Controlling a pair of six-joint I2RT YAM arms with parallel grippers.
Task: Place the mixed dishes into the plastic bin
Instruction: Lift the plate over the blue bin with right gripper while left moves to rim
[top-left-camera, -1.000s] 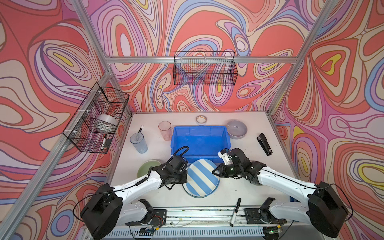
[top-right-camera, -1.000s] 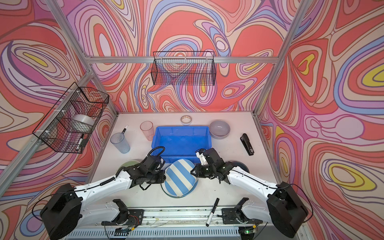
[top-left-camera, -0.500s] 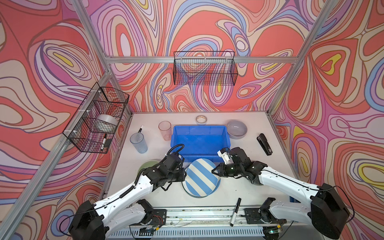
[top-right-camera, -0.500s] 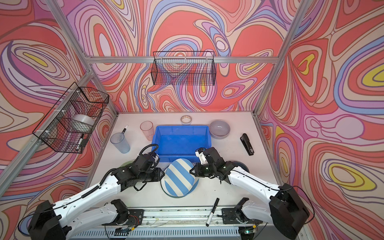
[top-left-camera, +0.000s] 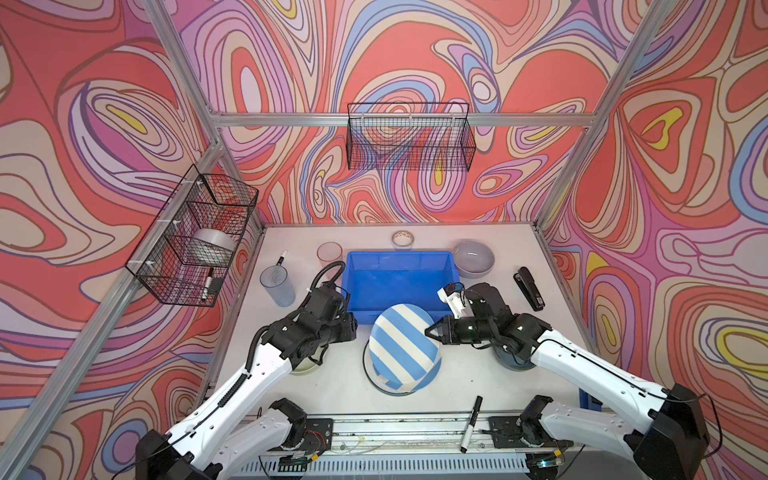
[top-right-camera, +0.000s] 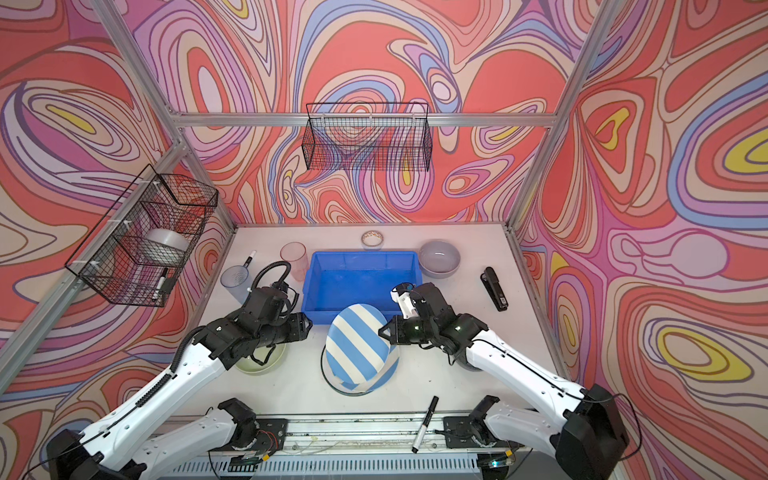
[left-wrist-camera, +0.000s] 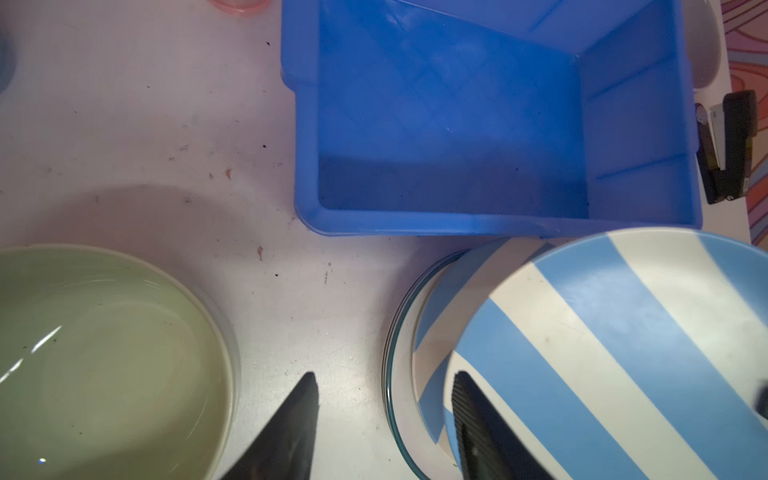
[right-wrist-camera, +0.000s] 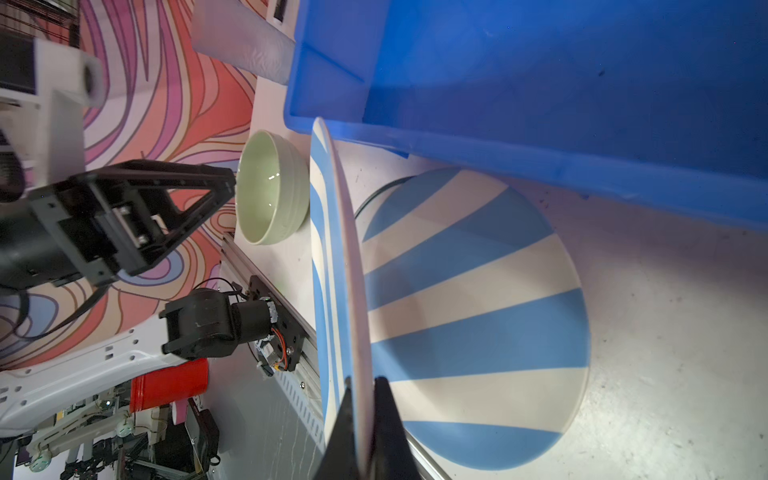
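Right gripper (top-left-camera: 429, 332) is pinched tight on the rim of the glossy blue-and-white striped plate (top-left-camera: 399, 332), holding the round disc tilted above a matching striped plate (right-wrist-camera: 478, 311) lying flat. Left gripper (top-left-camera: 353, 326) is spread and holds nothing, over the bare table between the smooth pale green bowl (left-wrist-camera: 104, 353) and the striped plates. The rectangular blue plastic bin (top-left-camera: 395, 282) sits just behind.
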